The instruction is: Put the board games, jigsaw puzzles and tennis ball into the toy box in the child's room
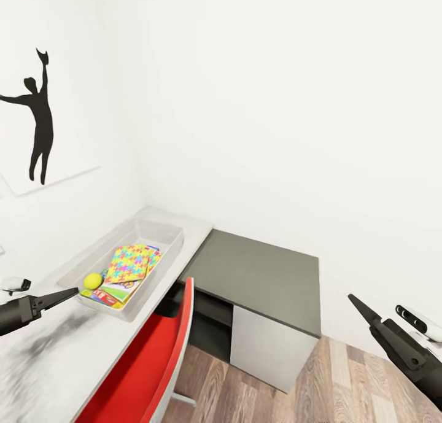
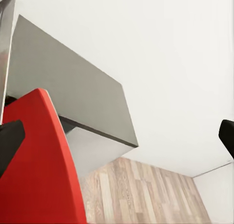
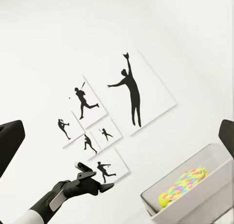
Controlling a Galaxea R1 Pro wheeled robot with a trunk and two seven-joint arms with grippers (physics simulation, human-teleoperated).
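Head view: translucent pale-grey plastic toy box (image 1: 164, 234) on pale counter (image 1: 73, 349) contains multicoloured jigsaw sheets (image 1: 130, 263), yellow-green tennis ball (image 1: 93, 280) and a printed game box (image 1: 109, 296); other games unconfirmed. Left hand (image 1: 69, 293) and right hand (image 1: 357, 305) appear closed, empty.

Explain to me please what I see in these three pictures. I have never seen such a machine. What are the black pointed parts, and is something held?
These are simulator renders of a wheeled robot with two arms. The large picture comes from a camera on its head. The black pointed parts are its grippers: the left gripper and the right gripper. Both hold nothing.

On the pale table stands the toy box. Inside lie a jigsaw puzzle, the tennis ball and a board game partly under the puzzle. A red chair stands in front.

The other two pictures come from cameras on the wrists. The left one looks past the chair at the lower dark top. The right one looks at the wall pictures and the box.
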